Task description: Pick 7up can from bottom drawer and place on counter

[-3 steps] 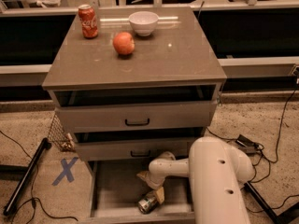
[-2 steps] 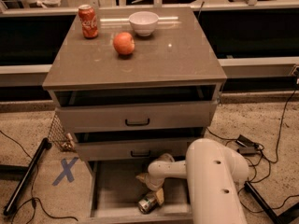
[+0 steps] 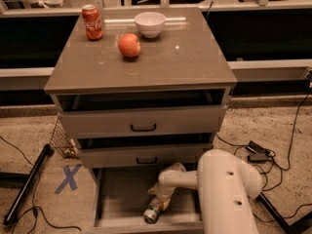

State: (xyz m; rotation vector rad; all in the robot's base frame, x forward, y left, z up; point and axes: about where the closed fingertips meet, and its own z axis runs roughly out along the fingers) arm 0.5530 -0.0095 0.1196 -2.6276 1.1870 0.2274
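The 7up can (image 3: 152, 212) lies on its side on the floor of the open bottom drawer (image 3: 119, 201), near the drawer's front edge, with a shiny metal end facing forward. My gripper (image 3: 158, 202) reaches down into the drawer from the white arm (image 3: 224, 189) and sits right over the can's upper end. The counter (image 3: 161, 57) is the glossy grey-brown cabinet top above.
On the counter stand a red Coca-Cola can (image 3: 92, 22), a white bowl (image 3: 149, 24) and an orange-red fruit (image 3: 129, 45). The two upper drawers (image 3: 141, 123) stand slightly pulled out above my arm. Cables (image 3: 273, 155) and a blue X mark (image 3: 68, 178) lie on the floor.
The gripper has moved down a little and is closing; it stays over the can, which has not moved.
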